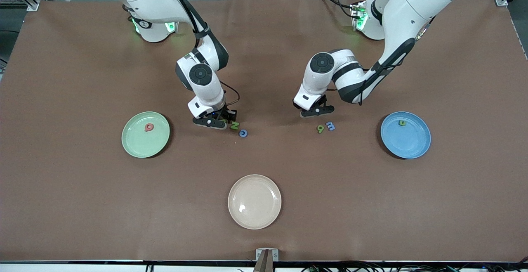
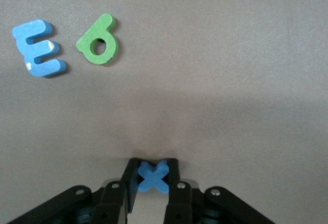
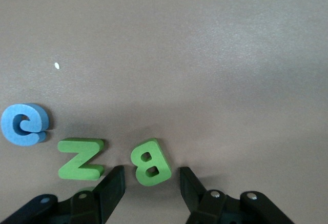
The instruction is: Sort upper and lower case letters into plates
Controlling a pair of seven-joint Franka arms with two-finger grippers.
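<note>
My left gripper [image 1: 316, 111] [image 2: 152, 168] is shut on the small blue x [image 2: 154, 179], low over the table near the blue m [image 1: 330, 126] [image 2: 39, 48] and green b [image 1: 320, 128] [image 2: 98, 46]. My right gripper [image 1: 211, 121] [image 3: 151, 182] is open, its fingers on either side of the green B [image 3: 150, 162] on the table. The green Z [image 1: 234, 126] [image 3: 80, 158] and blue G [image 1: 243, 133] [image 3: 23, 124] lie beside it. The pale green plate [image 1: 136, 144] holds the pink-red Q [image 1: 149, 127]. The sky blue plate [image 1: 408, 144] holds the green u [image 1: 401, 122].
An empty cream-beige plate [image 1: 254, 201] sits nearer the front camera than the letters, midway between the two arms' ends. The brown mat [image 1: 82, 206] covers the table.
</note>
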